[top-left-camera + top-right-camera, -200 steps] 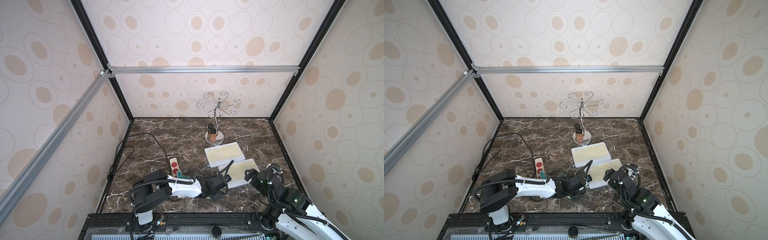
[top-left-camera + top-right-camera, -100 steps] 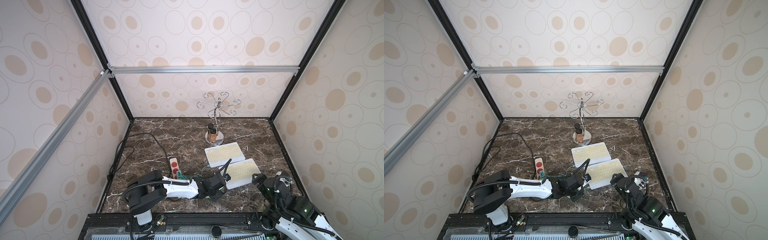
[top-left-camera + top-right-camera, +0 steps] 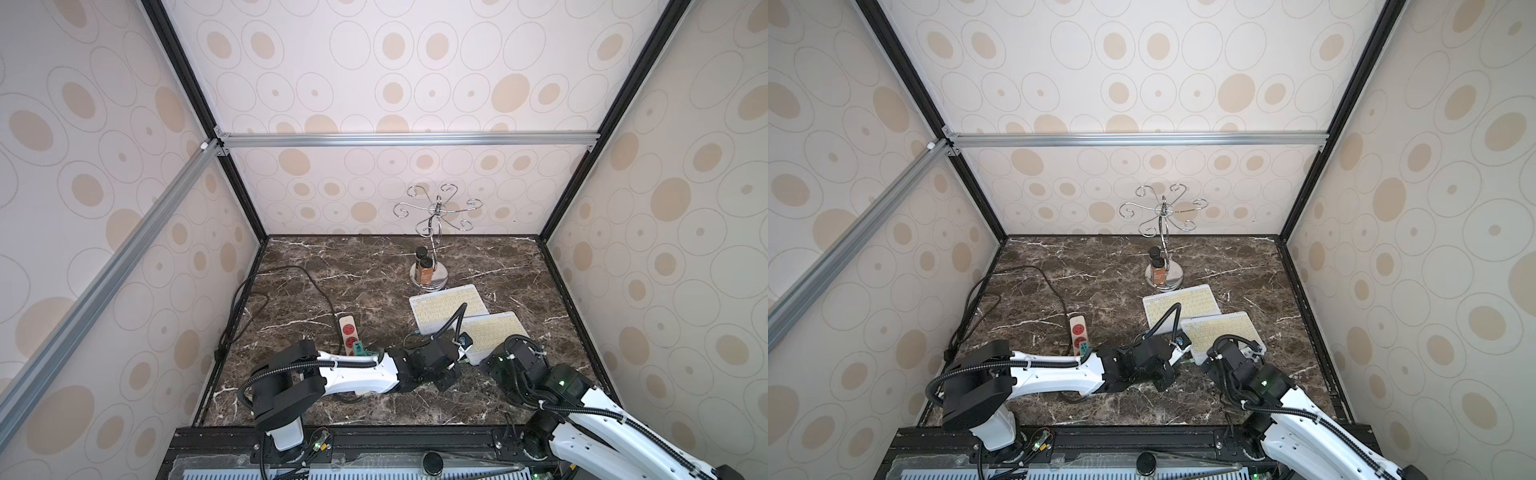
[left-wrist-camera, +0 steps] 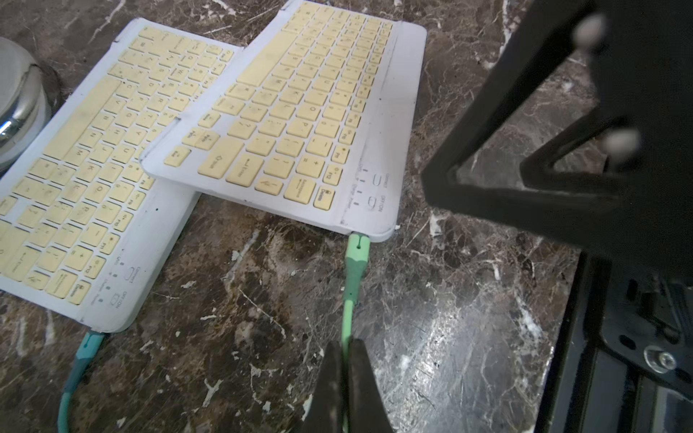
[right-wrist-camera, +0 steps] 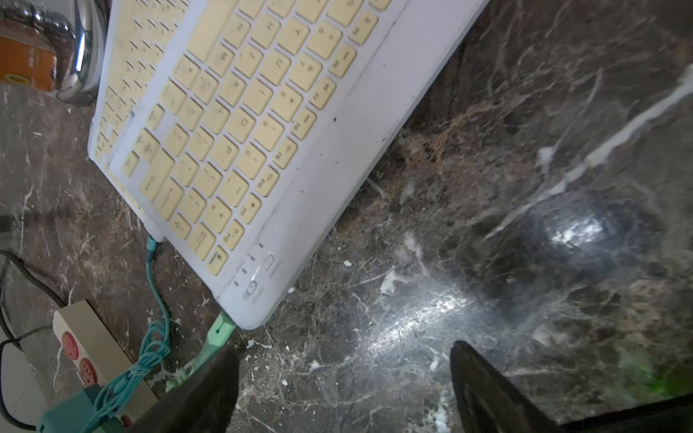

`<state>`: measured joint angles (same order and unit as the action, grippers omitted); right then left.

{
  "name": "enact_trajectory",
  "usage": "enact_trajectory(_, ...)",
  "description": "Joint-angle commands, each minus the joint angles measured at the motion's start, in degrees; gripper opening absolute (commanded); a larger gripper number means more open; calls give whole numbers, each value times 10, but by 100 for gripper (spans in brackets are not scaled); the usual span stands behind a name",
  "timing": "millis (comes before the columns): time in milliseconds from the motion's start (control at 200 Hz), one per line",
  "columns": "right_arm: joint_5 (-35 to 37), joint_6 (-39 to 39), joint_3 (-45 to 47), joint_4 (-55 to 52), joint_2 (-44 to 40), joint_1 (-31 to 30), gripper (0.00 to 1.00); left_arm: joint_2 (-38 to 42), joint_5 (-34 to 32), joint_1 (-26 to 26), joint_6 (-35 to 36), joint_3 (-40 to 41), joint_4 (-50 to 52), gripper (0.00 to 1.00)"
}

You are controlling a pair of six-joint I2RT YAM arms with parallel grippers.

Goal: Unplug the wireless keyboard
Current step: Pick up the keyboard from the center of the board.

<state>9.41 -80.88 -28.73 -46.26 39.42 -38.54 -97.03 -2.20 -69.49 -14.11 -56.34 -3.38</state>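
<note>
Two white wireless keyboards with yellow keys lie on the marble. The near keyboard (image 4: pixel 300 112) (image 3: pixel 496 334) overlaps the far keyboard (image 4: pixel 86 168) (image 3: pixel 446 305). A light green plug (image 4: pixel 356 258) (image 5: pixel 221 331) sits in the near keyboard's corner. My left gripper (image 4: pixel 347 352) is shut on its green cable (image 4: pixel 347 318), a short way behind the plug. A teal plug (image 4: pixel 88 345) sits in the far keyboard. My right gripper (image 5: pixel 342 348) stands open over bare marble just off that same near corner, one finger beside the green plug.
A beige power strip (image 3: pixel 349 334) (image 5: pixel 86 348) with a teal adapter (image 5: pixel 71 412) and a bundled teal cable (image 5: pixel 157 300) lies left of the keyboards. A black cord (image 3: pixel 291 274) loops toward the left wall. A chrome hook stand (image 3: pixel 432 232) and a brown bottle (image 3: pixel 424 270) stand behind the keyboards.
My right gripper has come off the near keyboard's right edge, moved in leftward, and now sits at its front corner. The left gripper stays clamped on the green cable.
</note>
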Motion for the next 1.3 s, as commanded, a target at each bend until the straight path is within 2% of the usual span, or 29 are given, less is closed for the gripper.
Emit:
enact_trajectory(0,-50,-34,41,95,13,0,90,30,4,2,3,-16,-21,0)
enact_trajectory(80,-59,-32,62,146,26,0,90,39,13,2,3,-13,-25,0)
enact_trajectory(340,-35,-33,77,205,32,0,90,59,25,1,2,0,-30,0)
enact_trajectory(860,25,-61,155,238,-104,0,90,73,27,1,-3,13,-38,0)
enact_trajectory(1296,34,-78,192,347,-78,0,90,81,47,2,-8,15,-43,0)
